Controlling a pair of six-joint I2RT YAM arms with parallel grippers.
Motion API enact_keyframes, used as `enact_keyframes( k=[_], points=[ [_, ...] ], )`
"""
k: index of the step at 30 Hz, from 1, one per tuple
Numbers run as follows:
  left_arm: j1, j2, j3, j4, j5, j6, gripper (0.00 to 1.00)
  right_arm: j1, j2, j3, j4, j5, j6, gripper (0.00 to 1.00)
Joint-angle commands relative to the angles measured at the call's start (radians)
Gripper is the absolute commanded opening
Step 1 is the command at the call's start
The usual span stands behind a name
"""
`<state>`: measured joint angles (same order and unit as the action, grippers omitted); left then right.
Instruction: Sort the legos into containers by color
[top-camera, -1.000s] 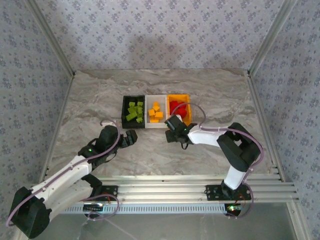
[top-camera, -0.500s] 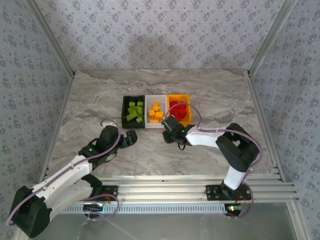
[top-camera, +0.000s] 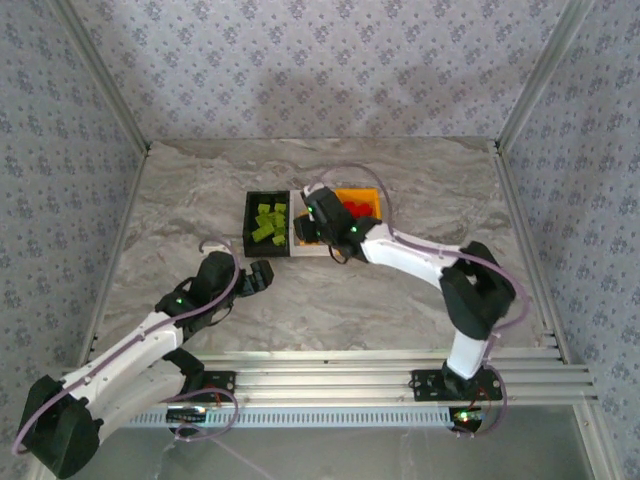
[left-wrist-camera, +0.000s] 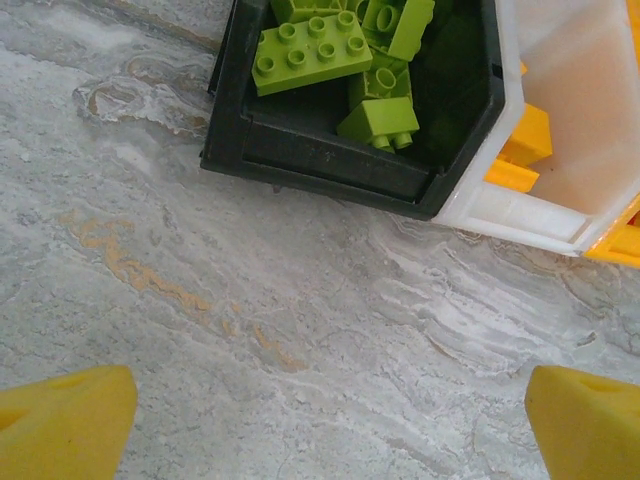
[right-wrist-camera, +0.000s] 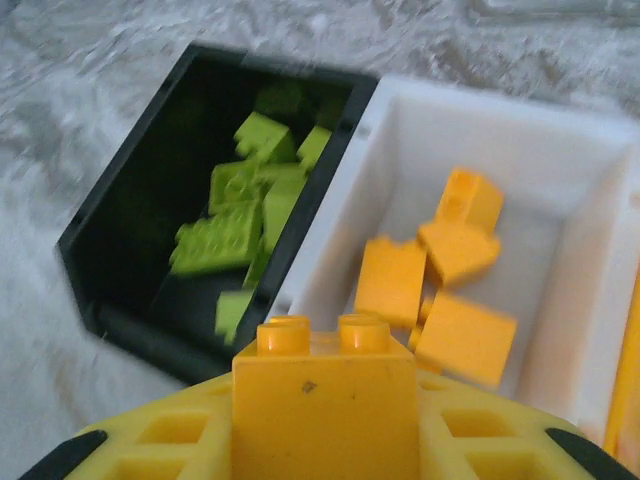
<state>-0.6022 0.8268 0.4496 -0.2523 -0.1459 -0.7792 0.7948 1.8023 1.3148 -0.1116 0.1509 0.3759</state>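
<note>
Because the marble-patterned table (top-camera: 180, 200) carries three bins in a row, black bin (top-camera: 249, 228), white bin (right-wrist-camera: 400, 140) and orange bin (top-camera: 372, 194), the sorting looks nearly done. Lime green bricks (left-wrist-camera: 312, 55) lie in the black bin, orange-yellow bricks (right-wrist-camera: 460, 245) in the white bin, red bricks (top-camera: 358, 208) in the orange bin. The right fingers (right-wrist-camera: 150, 450) hover above the white bin, clamped on one orange-yellow brick (right-wrist-camera: 325, 395), studs up. The left fingers (left-wrist-camera: 60, 420) hang spread and empty near the black bin's front. The held brick is likely light, rigid and slick; its flat side walls below the studs suit gripping.
</note>
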Motion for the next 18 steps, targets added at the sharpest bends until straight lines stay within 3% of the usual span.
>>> enact_keyframes(
  k=[1,6,10,14,18],
  points=[
    [0.005,-0.037,0.0,-0.037,-0.024,-0.008,1.0,-0.029,0.116,0.126,-0.093,0.066,0.0,0.38],
    [0.005,-0.079,0.004,-0.065,-0.05,-0.01,1.0,-0.044,0.207,0.27,-0.153,0.151,-0.017,0.46],
    [0.005,-0.101,0.009,-0.08,-0.077,-0.015,1.0,-0.055,0.19,0.287,-0.143,0.197,-0.01,0.65],
    [0.005,-0.098,0.029,-0.091,-0.111,-0.017,1.0,-0.045,0.073,0.178,-0.036,0.215,-0.007,0.82],
    [0.005,-0.075,0.065,-0.086,-0.17,-0.004,1.0,-0.013,-0.094,-0.007,0.086,0.248,-0.009,0.88]
  ],
)
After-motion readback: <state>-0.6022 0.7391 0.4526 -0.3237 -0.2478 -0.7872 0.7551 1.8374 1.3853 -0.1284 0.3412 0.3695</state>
